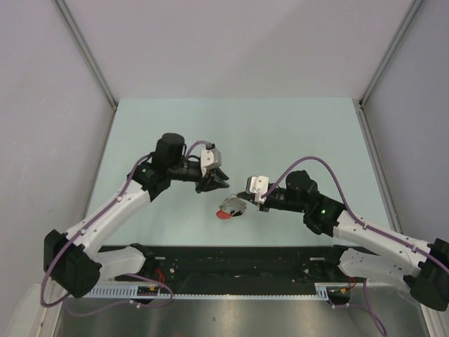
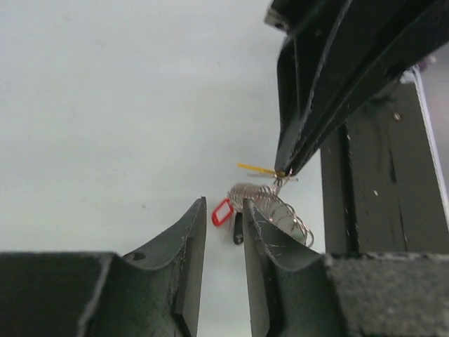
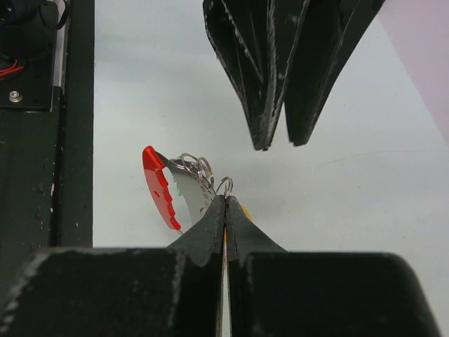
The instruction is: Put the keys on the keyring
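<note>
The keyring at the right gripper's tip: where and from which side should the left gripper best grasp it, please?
Probably the red band and grey tag, approached from the side opposite the right gripper, which is shut on the yellow key: that end juts clear, while the wire loops crowd its fingers.

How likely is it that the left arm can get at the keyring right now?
Probably yes. The left fingers stand apart, empty, close to the keyring, with only bare table between. The right fingers, shut on the yellow key, crowd the far side, not the approach.
</note>
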You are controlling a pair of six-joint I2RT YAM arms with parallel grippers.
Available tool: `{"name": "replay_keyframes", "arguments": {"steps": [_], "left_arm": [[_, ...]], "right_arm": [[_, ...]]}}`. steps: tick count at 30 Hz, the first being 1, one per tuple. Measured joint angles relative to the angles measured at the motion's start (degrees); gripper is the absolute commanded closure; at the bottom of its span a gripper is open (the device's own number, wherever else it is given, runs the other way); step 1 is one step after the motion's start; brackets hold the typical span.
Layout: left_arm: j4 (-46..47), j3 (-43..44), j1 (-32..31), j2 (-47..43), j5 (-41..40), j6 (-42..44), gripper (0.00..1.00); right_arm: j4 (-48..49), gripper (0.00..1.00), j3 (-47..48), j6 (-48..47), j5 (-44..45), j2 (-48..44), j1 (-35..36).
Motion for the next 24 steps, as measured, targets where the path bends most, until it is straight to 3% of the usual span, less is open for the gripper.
{"name": "replay_keyframes", "arguments": {"steps": [3, 7, 24], "left_arm": [[-8.7, 3.9, 0.0, 4.7, 3.1, 5.8, 0.69], [-13.1, 4.5, -0.3, 6.7, 4.1, 9.5, 0.71], [-15.2, 7.6, -4.1, 9.7, 5.2, 13.1, 0.78]], "right_arm": [[-0.2, 1.0, 0.0, 0.0, -0.2, 0.0, 0.0], [-0.2, 1.0, 0.0, 0.0, -0.4, 0.0, 0.0], [-0.8, 1.0, 0.2, -0.2, -0.7, 0.0, 0.0]]}}
